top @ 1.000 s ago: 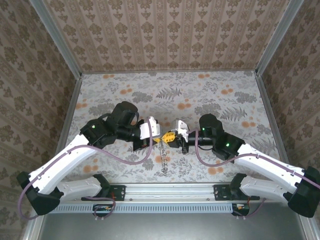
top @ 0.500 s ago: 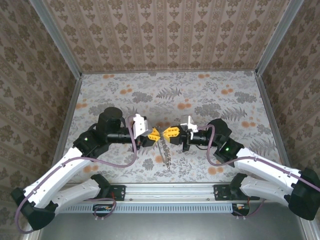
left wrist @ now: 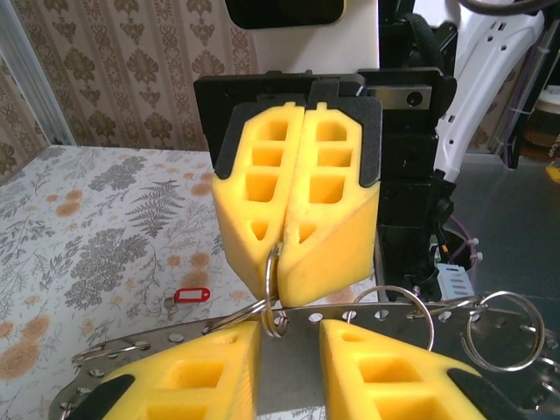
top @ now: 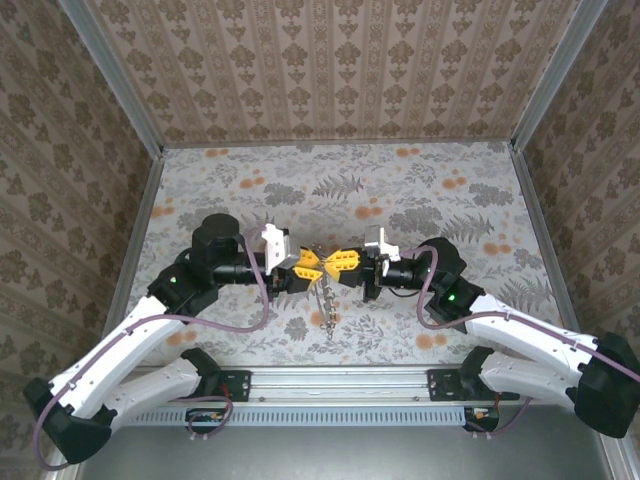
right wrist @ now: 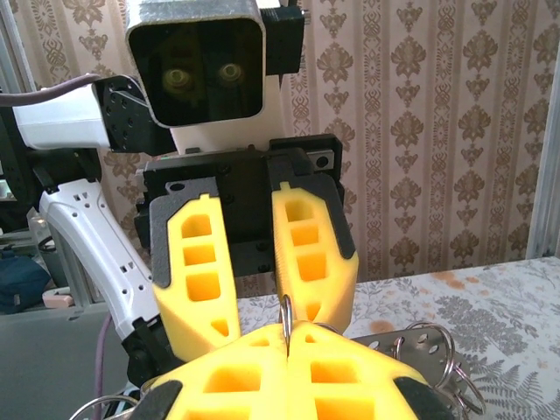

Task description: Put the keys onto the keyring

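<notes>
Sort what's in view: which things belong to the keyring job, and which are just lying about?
Job: keyring, pinched in the shut right end effector; open left end effector facing it; red key, loose on the tabletop.
Just there: purple cables; wallpapered walls.

No legible text, number, brand or sign in any view. Candidates we checked:
- The red key tag (left wrist: 191, 295) lies on the bench (left wrist: 87, 201), below and left of the right gripper (left wrist: 282, 258). It has a pale label window, too small for us to tell any writing.
- The dark camera window (left wrist: 284, 10) above that gripper carries no mark we can read.
</notes>
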Robot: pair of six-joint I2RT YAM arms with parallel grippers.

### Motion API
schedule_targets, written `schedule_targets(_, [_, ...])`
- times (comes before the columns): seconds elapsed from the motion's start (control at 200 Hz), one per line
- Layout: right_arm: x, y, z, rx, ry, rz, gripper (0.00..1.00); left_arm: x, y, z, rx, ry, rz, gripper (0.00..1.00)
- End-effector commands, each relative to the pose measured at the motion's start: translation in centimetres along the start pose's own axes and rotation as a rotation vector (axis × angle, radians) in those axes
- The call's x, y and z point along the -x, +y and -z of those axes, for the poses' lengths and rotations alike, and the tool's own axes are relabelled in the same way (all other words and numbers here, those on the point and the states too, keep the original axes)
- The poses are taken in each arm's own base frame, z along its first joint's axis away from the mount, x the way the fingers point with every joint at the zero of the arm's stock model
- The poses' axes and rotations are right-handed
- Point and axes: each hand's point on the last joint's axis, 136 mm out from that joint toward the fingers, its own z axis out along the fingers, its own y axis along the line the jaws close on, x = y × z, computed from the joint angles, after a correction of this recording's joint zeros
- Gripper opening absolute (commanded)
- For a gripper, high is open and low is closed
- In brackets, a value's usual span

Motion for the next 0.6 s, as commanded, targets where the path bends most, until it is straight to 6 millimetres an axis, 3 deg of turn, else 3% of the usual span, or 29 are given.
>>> schedule_targets(0.0, [0.6, 1.3, 0.0, 0.061, -0.019, 0.017, 0.00, 2.1, -0.1, 0.6, -0.009, -0.075, -0.039, 0.24])
schedule_targets(0.595, [-0.9, 1.6, -0.2, 0.092, 0.020, -0.009, 0.00, 2.5, 0.3, -0.1, -0.031, -0.107, -0.025, 0.18])
